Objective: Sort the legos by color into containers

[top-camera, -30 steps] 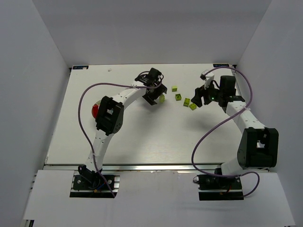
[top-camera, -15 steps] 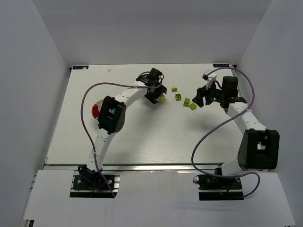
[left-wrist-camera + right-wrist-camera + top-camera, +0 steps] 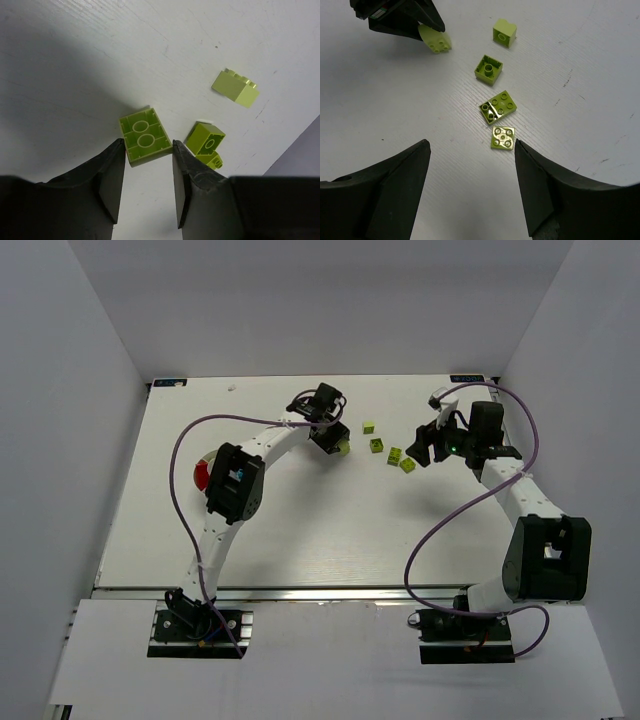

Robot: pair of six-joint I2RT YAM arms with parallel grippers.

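Note:
My left gripper (image 3: 333,442) (image 3: 148,143) stands at the back middle of the table, with both fingertips against the sides of a lime lego (image 3: 145,136) (image 3: 436,39), studs down. Just right of it lie a lime brick (image 3: 235,88) and another lime brick (image 3: 206,145). Several more lime legos (image 3: 377,445) form a short row running toward my right gripper (image 3: 425,450) (image 3: 471,145). That gripper hovers open above the table, with a square lime plate (image 3: 503,137) just ahead of its right finger. The containers are a round dish (image 3: 201,474) showing red, mostly hidden behind the left arm.
White walls close in the table on three sides. A purple cable (image 3: 178,490) loops off each arm. The left arm's elbow (image 3: 232,483) hangs over the dish at the left.
My left jaws have come together from wide open onto the lime lego. The left elbow shifted slightly; the right arm barely moved.

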